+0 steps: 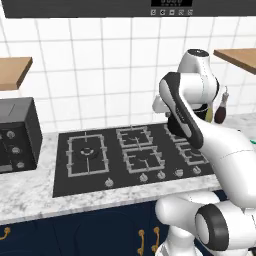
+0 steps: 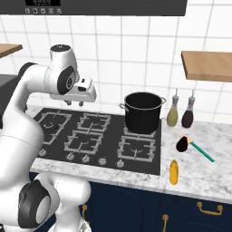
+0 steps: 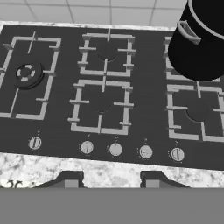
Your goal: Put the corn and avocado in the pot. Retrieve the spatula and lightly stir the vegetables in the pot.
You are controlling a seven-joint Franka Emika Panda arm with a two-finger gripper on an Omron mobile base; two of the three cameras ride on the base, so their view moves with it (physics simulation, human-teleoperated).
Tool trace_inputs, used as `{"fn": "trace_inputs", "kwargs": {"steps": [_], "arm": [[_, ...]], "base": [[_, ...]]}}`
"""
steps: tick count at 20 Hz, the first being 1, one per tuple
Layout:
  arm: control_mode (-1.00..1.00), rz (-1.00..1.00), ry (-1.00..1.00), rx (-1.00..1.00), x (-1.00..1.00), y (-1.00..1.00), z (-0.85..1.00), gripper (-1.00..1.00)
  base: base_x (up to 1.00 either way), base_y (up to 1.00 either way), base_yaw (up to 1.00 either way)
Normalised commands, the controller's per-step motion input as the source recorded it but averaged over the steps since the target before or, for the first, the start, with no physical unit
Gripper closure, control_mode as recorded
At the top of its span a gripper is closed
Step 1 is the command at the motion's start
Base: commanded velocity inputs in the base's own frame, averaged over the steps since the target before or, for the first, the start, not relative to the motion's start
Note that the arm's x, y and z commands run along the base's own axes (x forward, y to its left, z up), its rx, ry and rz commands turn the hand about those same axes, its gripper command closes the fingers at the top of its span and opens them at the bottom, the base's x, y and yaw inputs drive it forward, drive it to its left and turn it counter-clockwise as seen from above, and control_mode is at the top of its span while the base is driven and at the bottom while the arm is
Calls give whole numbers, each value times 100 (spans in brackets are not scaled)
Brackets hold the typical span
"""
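Corn, a small slim bright yellow cob (image 2: 174, 171), lies on the speckled grey marble worktop (image 2: 213, 181) near its front edge, right of the black glass cooktop (image 2: 90, 136). I see the black cylindrical stockpot with two side handles and a thin pale rim (image 2: 143, 112) standing on the rear right burner; in the hand view it sits at the upper right (image 3: 199, 39). Behind the cob, a dark rounded item (image 2: 182, 144) lies touching the blade end of the small spatula with the teal-green handle (image 2: 199, 150); I cannot tell what that dark item is. An olive bottle (image 2: 172, 114) and a dark bottle (image 2: 188, 115) stand side by side just right of the pot by the tiled wall. My claw (image 2: 81, 103) hangs above the left half of the cooktop, well apart from the pot and the cob. Its two dark fingertips (image 3: 69, 178) stand apart with nothing between them.
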Motion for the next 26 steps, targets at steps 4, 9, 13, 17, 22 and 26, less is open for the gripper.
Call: {"fn": "trace_inputs", "kwargs": {"steps": [4,9,13,17,22,26], "arm": [[100,0,0,0,0,0,0,-100],[100,0,0,0,0,0,0,-100],[100,0,0,0,0,0,0,-100],[100,0,0,0,0,0,0,-100],[100,0,0,0,0,0,0,-100],[100,0,0,0,0,0,0,-100]], "base": [[0,-24,0],[0,-80,0],[0,-84,-1],[1,-72,0],[46,-42,0],[91,-13,-4]]}}
